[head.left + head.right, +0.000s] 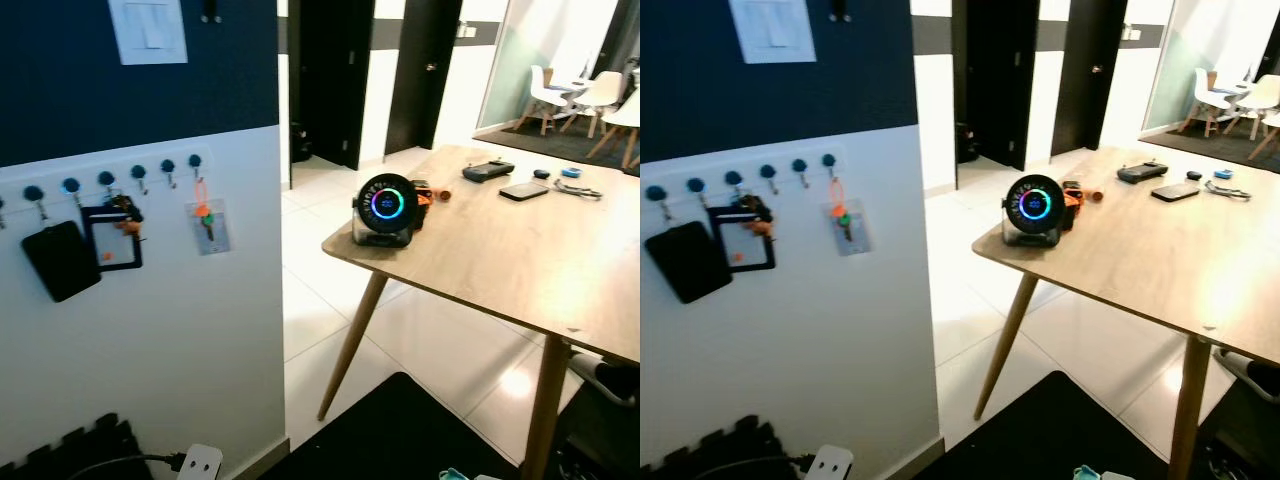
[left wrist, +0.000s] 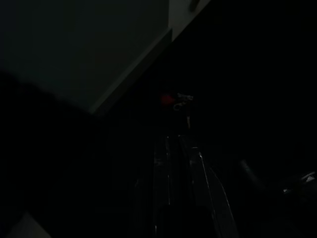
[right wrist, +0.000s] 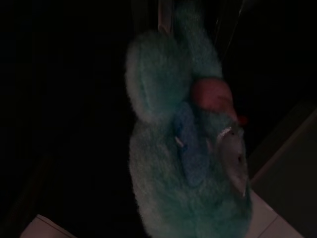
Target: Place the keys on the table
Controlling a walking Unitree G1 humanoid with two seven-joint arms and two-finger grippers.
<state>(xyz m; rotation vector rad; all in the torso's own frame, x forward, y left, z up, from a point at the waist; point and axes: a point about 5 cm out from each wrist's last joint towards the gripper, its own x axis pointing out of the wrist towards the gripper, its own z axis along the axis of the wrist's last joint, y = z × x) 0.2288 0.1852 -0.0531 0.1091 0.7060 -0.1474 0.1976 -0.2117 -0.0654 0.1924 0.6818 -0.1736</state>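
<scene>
A: What is sitting nearest the camera?

B: A fluffy teal plush keyring toy [image 3: 185, 148] is hanging right in front of the right wrist lens, with a silver key [image 3: 233, 161] and a small red tag dangling against it. The right pincer seems to be carrying it from above, but its fingers are lost in the dark, so I cannot tell how they are set.

A: And the left pincer?

B: It is hanging idle in shadow; I cannot tell its state either.

A: Why is the bundle dangling?

B: Probably because a grip up by the ring is letting the soft toy and key swing free, which should make setting them down easy.

A: Where is it going?

B: Toward the light wooden surface with slanted legs [image 1: 500, 260], standing off to the right. A round black clock with a glowing coloured ring [image 1: 386, 208] is occupying the near corner, while a dark phone [image 1: 524, 190] and small gadgets are lying farther back. The bare middle looks like the sensible spot.

A: And the wall?

B: A row of blue-knobbed hooks [image 1: 105, 182] is holding a black pouch [image 1: 62, 260] and card holders.
</scene>
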